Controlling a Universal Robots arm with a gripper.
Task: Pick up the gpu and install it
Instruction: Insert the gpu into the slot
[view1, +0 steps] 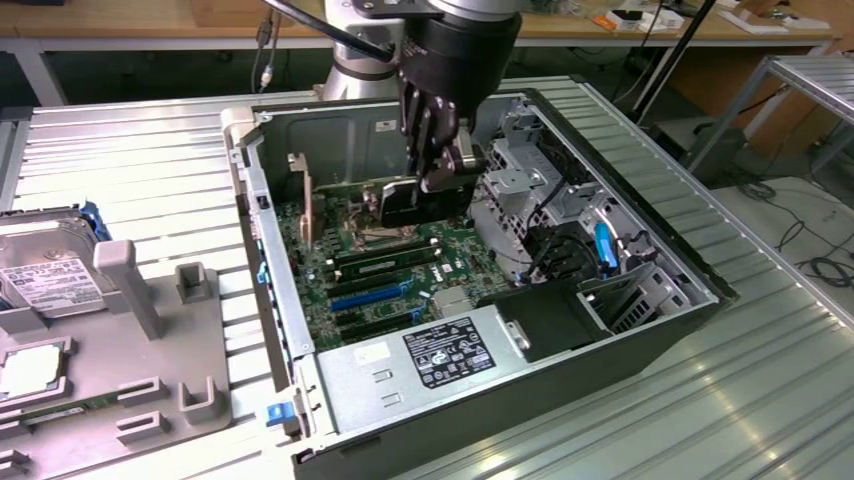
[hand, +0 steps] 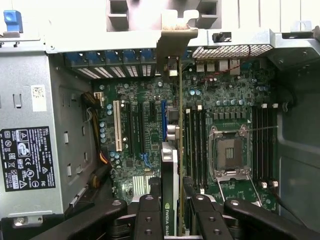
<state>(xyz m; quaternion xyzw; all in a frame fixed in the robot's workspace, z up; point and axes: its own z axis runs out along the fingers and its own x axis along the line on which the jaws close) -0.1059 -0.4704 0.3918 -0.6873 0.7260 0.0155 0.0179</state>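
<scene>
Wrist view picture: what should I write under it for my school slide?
The gripper holds the gpu edge-on over the motherboard inside the open computer case.

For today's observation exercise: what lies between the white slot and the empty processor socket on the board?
In the wrist view, the graphics card, standing on edge in the gripper, plus a blue slot and black slots.

Robotics lab, slatted metal workbench (view1: 147, 150), cluttered wooden desks (view1: 134, 25), cables (view1: 787, 225)

The gpu (hand: 170, 165) stands on edge in the pincer (view1: 445, 172), over the motherboard (view1: 461, 250) inside the case (view1: 601, 372). A hard drive (view1: 47, 280) lies to the exterior view's left.
</scene>
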